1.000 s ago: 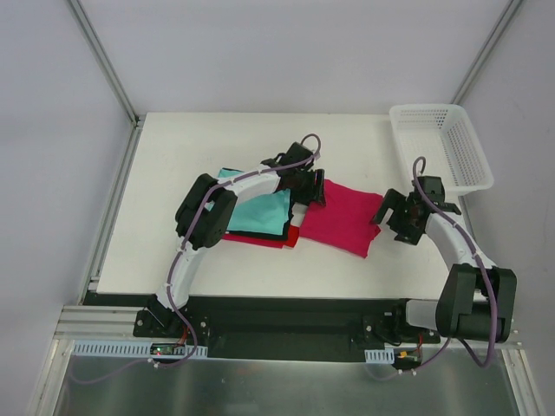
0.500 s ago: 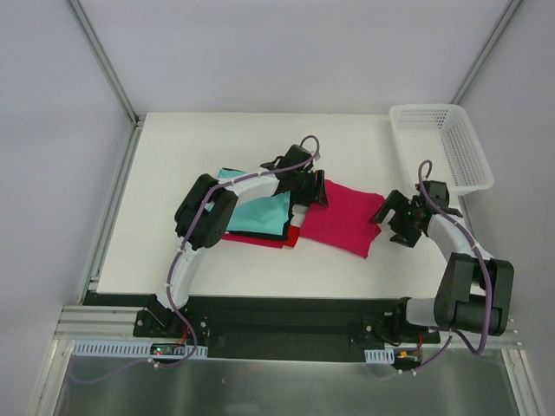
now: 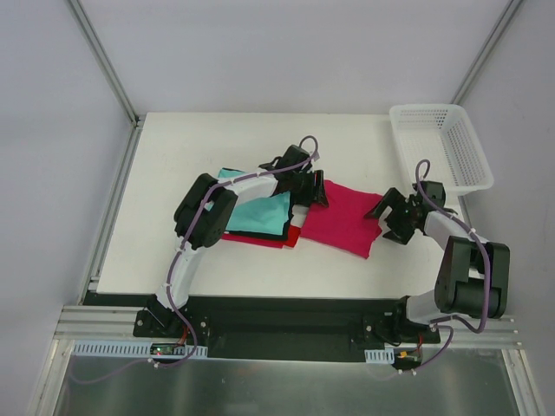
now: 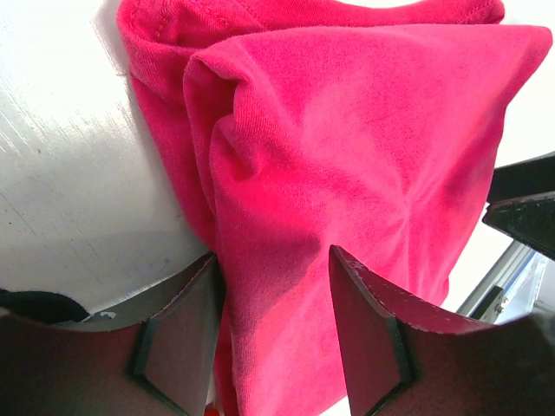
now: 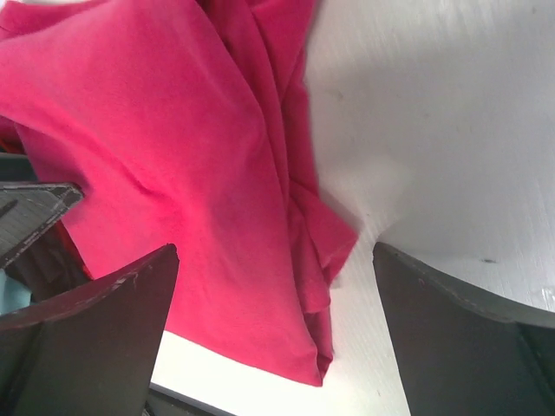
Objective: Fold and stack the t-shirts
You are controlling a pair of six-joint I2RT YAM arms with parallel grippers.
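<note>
The crimson-pink t-shirt lies folded on the table, just right of a stack with a teal t-shirt on top and a red t-shirt showing beneath; the black one is hard to make out. My left gripper sits at the pink shirt's left edge. In the left wrist view a bunched wad of the pink shirt fills the gap in the left gripper. My right gripper stands open at the shirt's right edge. In the right wrist view the right gripper straddles the folded corner without touching it.
A white mesh basket stands at the table's back right corner, close behind the right arm. The white table stretches to the back and left of the stack. The left arm reaches over the stack.
My right gripper has moved left and slightly away from me, up to the pink shirt's right edge, still open. The left gripper and the shirts have stayed put.
</note>
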